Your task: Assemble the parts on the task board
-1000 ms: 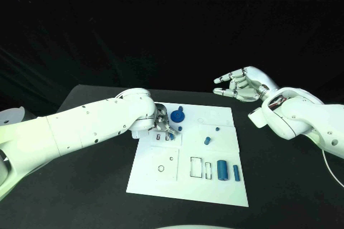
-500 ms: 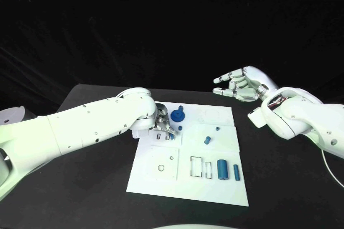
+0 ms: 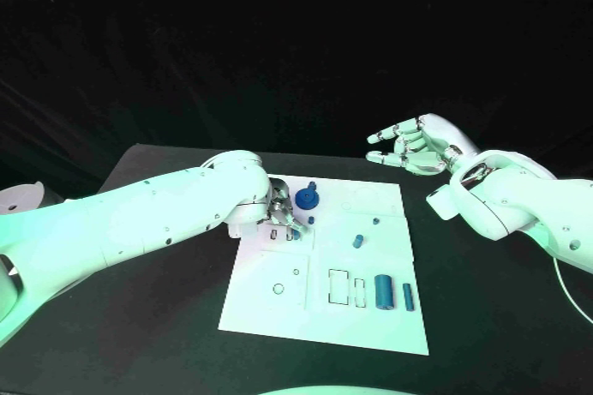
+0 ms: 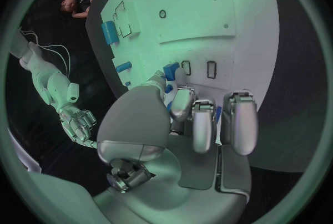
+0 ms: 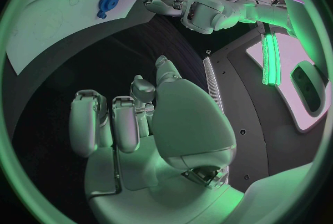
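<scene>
Nothing has shifted in the last second; left hand (image 3: 277,215) stays pinching a small blue peg (image 4: 171,70) over the white task board (image 3: 371,326); right hand (image 3: 413,148) hovers mostly closed, empty; insertion unfinished.

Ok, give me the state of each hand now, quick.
Left hand: fingers down on the task board at a small blue part; grip cannot be told.
Right hand: mostly closed, holding nothing.

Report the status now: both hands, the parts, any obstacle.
Left hand down on the task board, fingertips at a small blue part. Right hand mostly closed, raised off the board. Blue gear beside left hand. Nothing blocking.
</scene>
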You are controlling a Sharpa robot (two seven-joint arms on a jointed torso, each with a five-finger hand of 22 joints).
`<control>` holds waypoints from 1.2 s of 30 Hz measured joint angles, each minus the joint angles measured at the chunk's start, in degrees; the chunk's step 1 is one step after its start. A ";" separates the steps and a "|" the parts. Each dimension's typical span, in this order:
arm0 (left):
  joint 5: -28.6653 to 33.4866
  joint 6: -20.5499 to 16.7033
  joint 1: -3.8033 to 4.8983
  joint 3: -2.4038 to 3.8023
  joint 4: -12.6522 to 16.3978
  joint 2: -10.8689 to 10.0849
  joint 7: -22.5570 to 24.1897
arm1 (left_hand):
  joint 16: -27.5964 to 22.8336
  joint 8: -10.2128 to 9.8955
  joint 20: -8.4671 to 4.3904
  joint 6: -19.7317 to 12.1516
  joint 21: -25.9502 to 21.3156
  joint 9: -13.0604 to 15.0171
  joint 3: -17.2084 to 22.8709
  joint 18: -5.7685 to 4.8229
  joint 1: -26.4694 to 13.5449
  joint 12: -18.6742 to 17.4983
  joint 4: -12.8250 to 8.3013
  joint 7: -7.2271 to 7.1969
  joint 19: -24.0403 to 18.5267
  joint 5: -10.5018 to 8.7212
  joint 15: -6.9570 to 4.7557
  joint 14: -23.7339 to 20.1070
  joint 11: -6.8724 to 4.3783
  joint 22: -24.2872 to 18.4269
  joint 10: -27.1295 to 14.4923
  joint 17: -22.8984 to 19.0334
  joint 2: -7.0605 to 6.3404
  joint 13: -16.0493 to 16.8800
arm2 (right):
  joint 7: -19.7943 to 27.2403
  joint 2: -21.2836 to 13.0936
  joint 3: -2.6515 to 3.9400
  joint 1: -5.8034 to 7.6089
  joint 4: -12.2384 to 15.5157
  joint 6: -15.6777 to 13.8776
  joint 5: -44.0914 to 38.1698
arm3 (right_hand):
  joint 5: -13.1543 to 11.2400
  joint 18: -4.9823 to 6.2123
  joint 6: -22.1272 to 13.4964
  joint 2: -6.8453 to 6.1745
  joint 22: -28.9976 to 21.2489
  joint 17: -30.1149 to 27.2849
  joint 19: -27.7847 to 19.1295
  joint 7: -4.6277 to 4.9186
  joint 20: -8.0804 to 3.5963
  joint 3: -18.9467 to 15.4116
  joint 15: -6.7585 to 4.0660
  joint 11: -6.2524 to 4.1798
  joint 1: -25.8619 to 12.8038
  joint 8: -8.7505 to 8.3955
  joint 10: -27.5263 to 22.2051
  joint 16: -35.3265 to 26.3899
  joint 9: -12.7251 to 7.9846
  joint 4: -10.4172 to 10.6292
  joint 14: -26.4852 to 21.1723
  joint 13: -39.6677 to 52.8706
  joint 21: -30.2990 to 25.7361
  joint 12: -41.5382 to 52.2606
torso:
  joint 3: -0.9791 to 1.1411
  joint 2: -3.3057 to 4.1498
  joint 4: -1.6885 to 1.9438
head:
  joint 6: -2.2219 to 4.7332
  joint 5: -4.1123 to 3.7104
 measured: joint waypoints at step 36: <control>4.75 -5.18 -0.11 -0.02 2.46 -2.20 -0.01 | 0.00 -3.72 0.00 -1.82 0.00 1.17 21.45 0.00 5.88 -2.06 -2.08 1.08 0.00 10.18 0.00 0.00 0.71 -0.02 0.11 -0.01 -6.64 -0.74 | 0.08 -0.02 -0.01 -0.02 0.11 0.01 0.10 | -2.81 0.00 0.00 0.68 0.00 -0.02 0.00 0.00 0.00 -0.56 0.00 0.00 -1.28 0.00 0.00 0.00 0.00 0.24 0.00 -0.26 0.00 0.00 | 0.07 -0.04 0.22 | -0.25 -0.08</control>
